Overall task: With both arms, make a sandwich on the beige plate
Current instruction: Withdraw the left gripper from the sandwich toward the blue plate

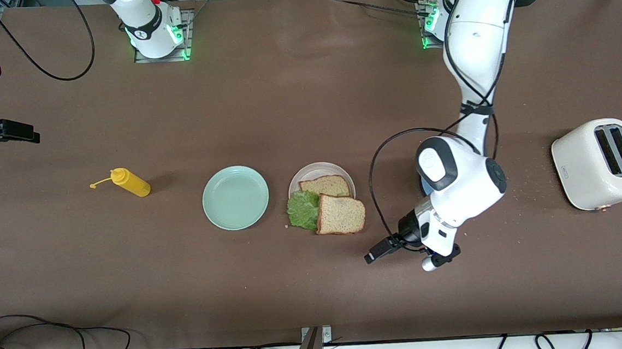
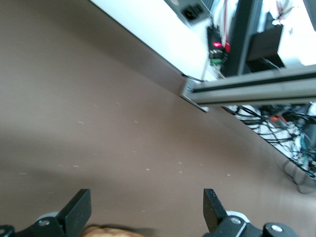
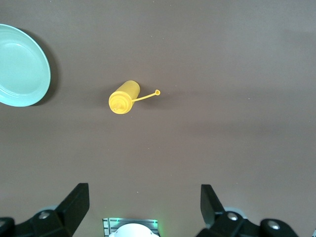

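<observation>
While its fingers stand spread apart with nothing between them, the left gripper (image 1: 380,250) hangs low over bare brown table (image 1: 320,305), nearest the front camera and toward the left arm's end from the food. Next comes one brown bread slice (image 1: 340,215), hanging over the rim of the beige plate (image 1: 316,170) and resting partly on the table, with the ruffled lettuce leaf (image 1: 303,209) touching its edge. A second bread slice (image 1: 325,186) lies on the plate just farther from the camera. Beside the beige plate, toward the right arm's end, sit a mint-green plate (image 1: 235,197) and then a yellow squeeze bottle (image 1: 131,182). Toward the left arm's end stands a white toaster (image 1: 599,163). High over the bottle, the right gripper (image 3: 143,207) waits with fingers wide apart
</observation>
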You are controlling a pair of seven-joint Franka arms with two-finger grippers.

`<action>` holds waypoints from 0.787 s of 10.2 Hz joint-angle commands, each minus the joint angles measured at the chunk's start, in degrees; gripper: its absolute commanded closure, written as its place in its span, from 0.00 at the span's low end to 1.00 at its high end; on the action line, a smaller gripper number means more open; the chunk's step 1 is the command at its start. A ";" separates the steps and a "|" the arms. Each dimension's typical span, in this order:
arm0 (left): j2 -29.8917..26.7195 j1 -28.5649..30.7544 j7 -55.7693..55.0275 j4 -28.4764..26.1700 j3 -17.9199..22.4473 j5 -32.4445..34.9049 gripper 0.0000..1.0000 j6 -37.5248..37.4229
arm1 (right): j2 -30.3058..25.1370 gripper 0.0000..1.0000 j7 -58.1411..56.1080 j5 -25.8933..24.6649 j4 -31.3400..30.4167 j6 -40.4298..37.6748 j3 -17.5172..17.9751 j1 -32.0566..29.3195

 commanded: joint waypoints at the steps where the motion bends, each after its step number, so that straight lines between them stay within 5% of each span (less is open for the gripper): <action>1: -3.25 0.18 -6.92 -1.25 4.58 12.02 0.00 -8.97 | -0.44 0.00 0.45 0.03 -0.40 0.25 0.26 -0.38; 8: -7.55 0.71 -6.59 -0.99 15.05 31.81 0.00 -28.84 | -0.44 0.00 0.53 0.12 -0.40 0.42 0.26 -0.30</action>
